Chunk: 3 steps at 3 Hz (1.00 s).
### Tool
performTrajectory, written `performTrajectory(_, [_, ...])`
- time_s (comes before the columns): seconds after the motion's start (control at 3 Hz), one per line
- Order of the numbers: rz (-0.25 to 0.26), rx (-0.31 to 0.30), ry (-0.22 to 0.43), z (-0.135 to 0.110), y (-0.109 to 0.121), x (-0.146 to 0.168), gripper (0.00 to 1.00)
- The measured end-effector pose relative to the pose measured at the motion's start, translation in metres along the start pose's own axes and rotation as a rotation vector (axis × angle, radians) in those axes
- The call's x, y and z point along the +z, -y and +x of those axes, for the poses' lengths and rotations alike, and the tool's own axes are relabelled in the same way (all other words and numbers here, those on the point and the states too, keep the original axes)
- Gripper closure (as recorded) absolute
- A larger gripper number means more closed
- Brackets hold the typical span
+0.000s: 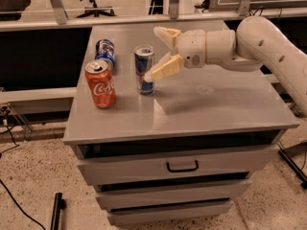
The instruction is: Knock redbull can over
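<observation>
Redbull can [144, 71] stands upright near red cola can [100, 84] (white script); gripper [153, 53] spread wide, lower finger against its side.

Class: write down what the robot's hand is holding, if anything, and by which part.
Nothing is held. The hand is open beside the upright slim blue-and-silver Red Bull can, one fingertip at its side.

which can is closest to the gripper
The redbull can, slim and blue-and-silver: the open gripper has its lower finger right beside it. The red cola can and dark blue can stand farther away.
</observation>
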<state>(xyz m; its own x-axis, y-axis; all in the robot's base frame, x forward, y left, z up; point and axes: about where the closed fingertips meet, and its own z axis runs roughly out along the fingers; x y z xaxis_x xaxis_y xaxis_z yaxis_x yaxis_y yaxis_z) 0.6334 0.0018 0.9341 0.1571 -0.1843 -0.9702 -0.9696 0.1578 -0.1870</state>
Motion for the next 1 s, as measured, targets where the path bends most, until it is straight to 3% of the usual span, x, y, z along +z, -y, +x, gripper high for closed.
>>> performTrajectory(0.67, [-0.013, 0.118, 0.062, 0.032, -0.017, 0.004, 0.0])
performTrajectory(1.0, [-0.026, 0.125, 0.047, 0.042, -0.024, 0.006, 0.0])
